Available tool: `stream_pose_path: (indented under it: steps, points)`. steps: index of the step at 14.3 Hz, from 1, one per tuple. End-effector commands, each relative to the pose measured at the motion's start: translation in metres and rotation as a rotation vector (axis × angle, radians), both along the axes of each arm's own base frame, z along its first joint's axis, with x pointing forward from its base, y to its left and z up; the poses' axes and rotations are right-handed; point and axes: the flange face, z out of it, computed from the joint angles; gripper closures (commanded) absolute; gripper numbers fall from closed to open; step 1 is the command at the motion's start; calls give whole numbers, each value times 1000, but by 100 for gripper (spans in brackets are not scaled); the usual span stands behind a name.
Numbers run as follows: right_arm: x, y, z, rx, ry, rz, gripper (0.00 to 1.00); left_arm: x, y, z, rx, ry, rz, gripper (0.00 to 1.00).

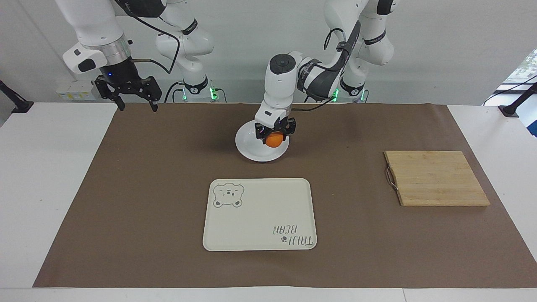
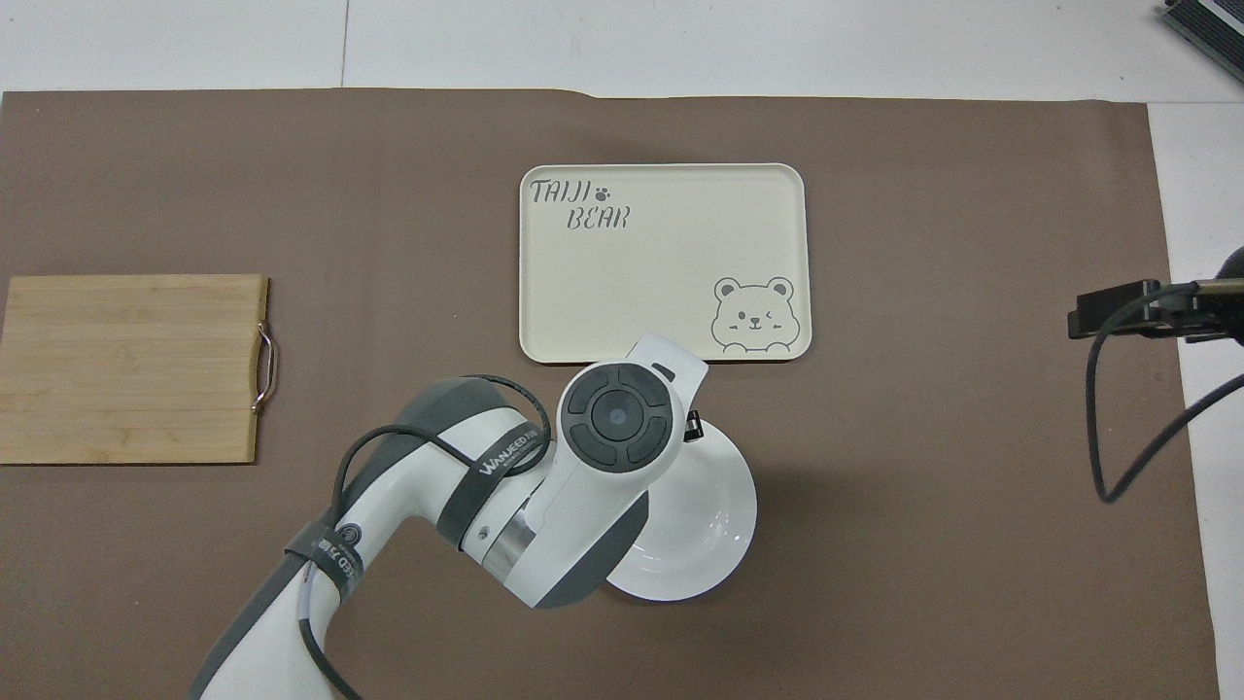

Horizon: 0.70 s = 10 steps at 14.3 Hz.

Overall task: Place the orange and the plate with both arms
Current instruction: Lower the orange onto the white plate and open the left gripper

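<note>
The orange is held in my left gripper, which is shut on it. The gripper is low over the white plate, over the part of it toward the left arm's end. I cannot tell whether the orange touches the plate. In the overhead view the left arm covers the orange and part of the plate; only a bit of the left gripper shows. My right gripper is open and empty, waiting raised over the table's edge at the right arm's end.
A cream tray with a bear drawing lies farther from the robots than the plate. A wooden cutting board with a metal handle lies toward the left arm's end.
</note>
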Motion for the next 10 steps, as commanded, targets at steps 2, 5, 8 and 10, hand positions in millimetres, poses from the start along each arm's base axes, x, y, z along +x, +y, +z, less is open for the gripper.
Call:
stream_pose_path:
  steps: [2, 5, 8, 10]
  points:
    - [-2, -1, 0, 25, 0, 7, 0, -48, -19, -24, -10, 2, 33, 100]
    - [-2, -1, 0, 25, 0, 7, 0, -62, -21, -49, -35, -22, 57, 100]
    - [-2, -1, 0, 25, 0, 7, 0, -78, -42, -76, -48, -29, 95, 92]
    - [-2, -1, 1, 25, -1, 7, 0, -78, -42, -74, -38, -21, 103, 0]
